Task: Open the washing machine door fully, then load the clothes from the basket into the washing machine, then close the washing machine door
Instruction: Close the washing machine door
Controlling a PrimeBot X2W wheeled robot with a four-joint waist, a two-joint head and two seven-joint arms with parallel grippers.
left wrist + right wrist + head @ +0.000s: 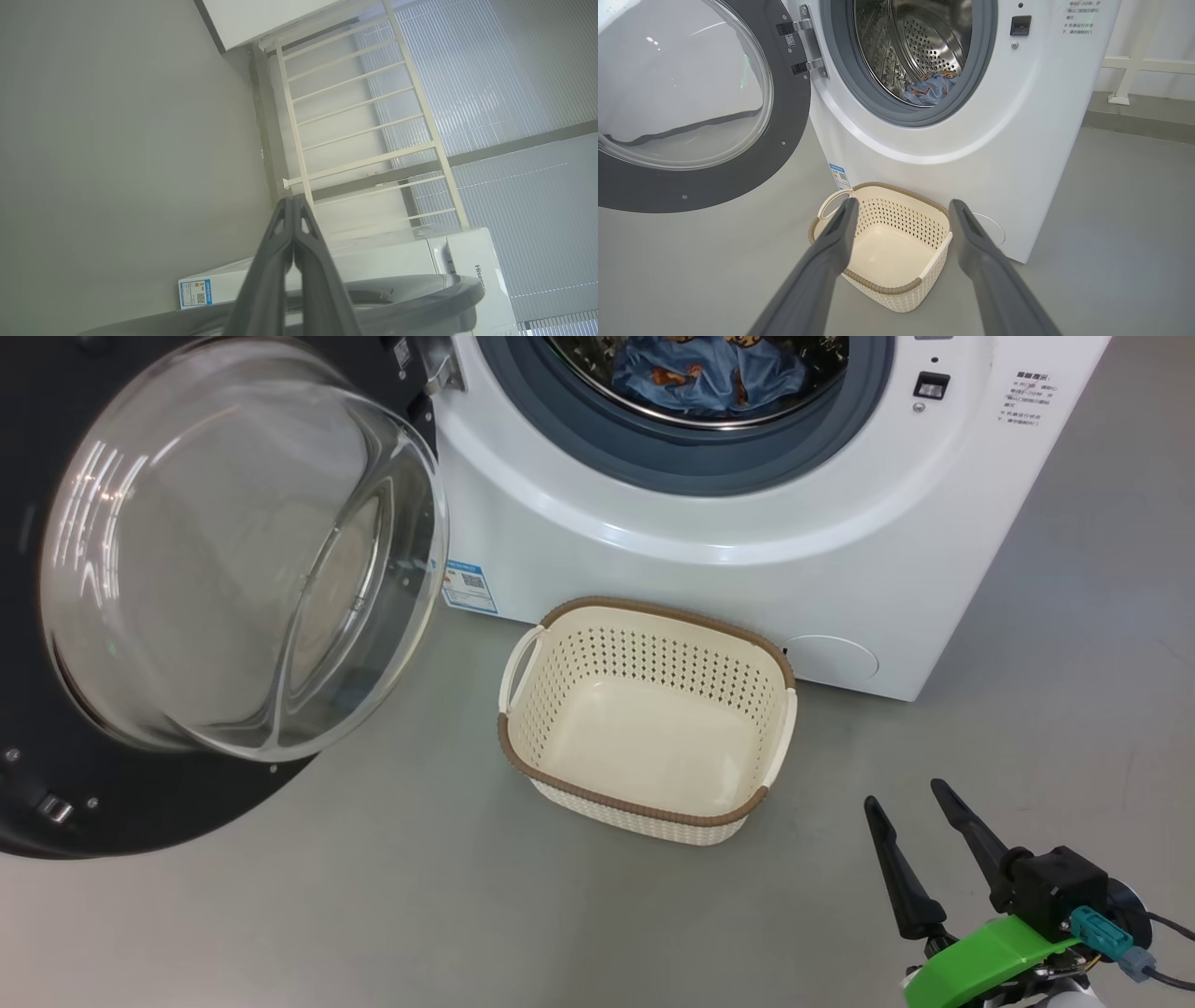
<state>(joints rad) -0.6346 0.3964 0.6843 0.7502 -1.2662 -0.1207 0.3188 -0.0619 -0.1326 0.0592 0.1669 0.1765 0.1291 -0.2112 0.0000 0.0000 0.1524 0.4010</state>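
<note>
The white washing machine (747,551) stands with its round black door (187,597) swung wide open to the left, glass bowl bulging forward. Blue clothes (709,373) with orange prints lie inside the steel drum, and the right wrist view shows the same clothes (929,88) there. The cream basket (644,719) sits on the floor before the machine with nothing in it. My right gripper (906,798) hovers open to the basket's lower right, holding nothing; in its own view it (901,210) frames the basket (882,247). My left gripper (293,200) is shut on nothing, pointing past the machine's left side.
Grey floor (420,896) stretches around the basket. A cream railing (355,116) and window blinds (504,93) stand behind the machine. The open door (686,107) takes up the space left of the basket.
</note>
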